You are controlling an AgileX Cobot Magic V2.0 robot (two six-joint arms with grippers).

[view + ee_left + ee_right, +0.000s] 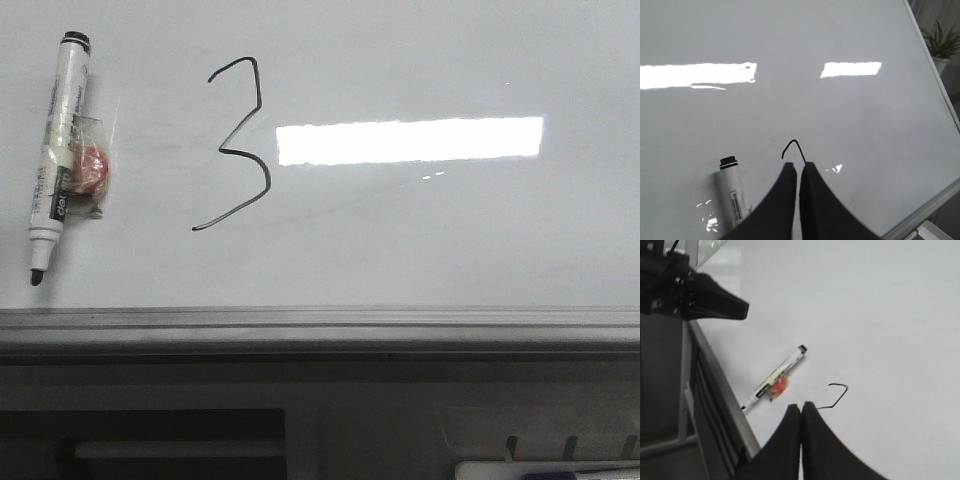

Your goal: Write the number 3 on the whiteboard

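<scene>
Front view gives me the number 3 [236,145] in black ink on the whiteboard [450,240], just left of the bright light reflection [410,140]. An uncapped white marker [58,150] with a red blob taped to it lies well left of the numeral. I see my left claw [798,167] and right claw [801,407] both clenched, empty.

Number 3 [238,145]: thin black angular ink, complete, just beyond both closed tool tips. Whiteboard [420,240]: glossy pale grey-white, flat.
</scene>
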